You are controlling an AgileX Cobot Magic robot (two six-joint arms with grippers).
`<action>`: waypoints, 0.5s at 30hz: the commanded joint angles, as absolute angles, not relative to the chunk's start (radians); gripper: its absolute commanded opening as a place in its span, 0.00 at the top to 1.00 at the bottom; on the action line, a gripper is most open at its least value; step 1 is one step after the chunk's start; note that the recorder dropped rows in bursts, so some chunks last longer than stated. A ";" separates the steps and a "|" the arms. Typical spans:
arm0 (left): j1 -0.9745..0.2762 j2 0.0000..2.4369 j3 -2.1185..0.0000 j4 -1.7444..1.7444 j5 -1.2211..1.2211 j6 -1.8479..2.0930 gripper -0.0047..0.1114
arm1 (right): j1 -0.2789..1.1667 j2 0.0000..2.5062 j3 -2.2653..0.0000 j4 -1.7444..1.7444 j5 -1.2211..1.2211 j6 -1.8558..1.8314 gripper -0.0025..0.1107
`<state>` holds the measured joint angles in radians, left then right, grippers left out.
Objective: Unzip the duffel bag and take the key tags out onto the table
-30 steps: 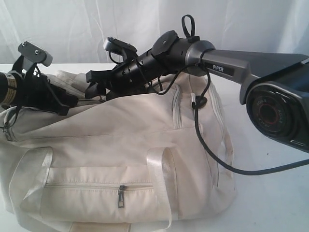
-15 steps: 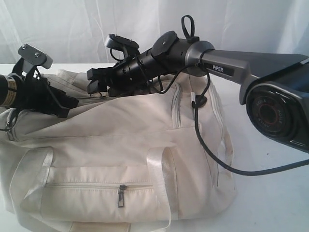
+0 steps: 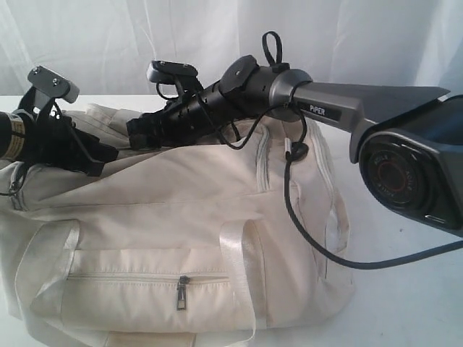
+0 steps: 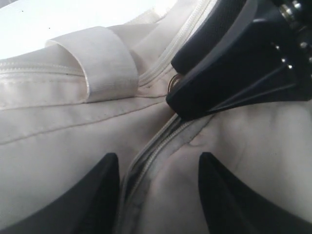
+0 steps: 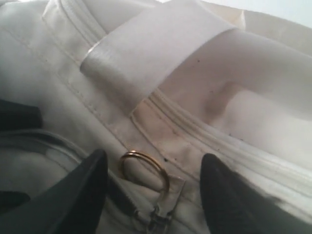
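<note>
While left pincer (image 4: 157,158) and right pincer (image 5: 153,158) gape over duffel bag (image 3: 181,195) | arm (image 3: 325,105) reads "PiPER"

A white curtain (image 3: 108,43) hangs behind the far edge of the desk (image 3: 405,311) and fills the whole width of the exterior view. Its thin cloth falls in soft upright folds, brighter where light comes through near the middle, greyer toward the right side.

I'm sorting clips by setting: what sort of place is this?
Probably a lab or studio set-up for robot trials, not a home: a white curtain backdrop, a plain white table, and a PiPER-labelled robot arm over a duffel bag.
</note>
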<state>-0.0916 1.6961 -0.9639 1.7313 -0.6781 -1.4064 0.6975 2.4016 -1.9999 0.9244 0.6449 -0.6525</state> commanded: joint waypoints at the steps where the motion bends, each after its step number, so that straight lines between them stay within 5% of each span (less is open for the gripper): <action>1: -0.094 1.699 -0.956 1.744 -0.685 -1.416 0.50 | 0.708 2.417 -1.992 0.965 0.661 -0.742 0.56; 15: -0.094 1.699 -0.956 1.744 -0.685 -1.416 0.50 | 0.708 2.405 -1.992 0.978 0.632 -0.765 0.96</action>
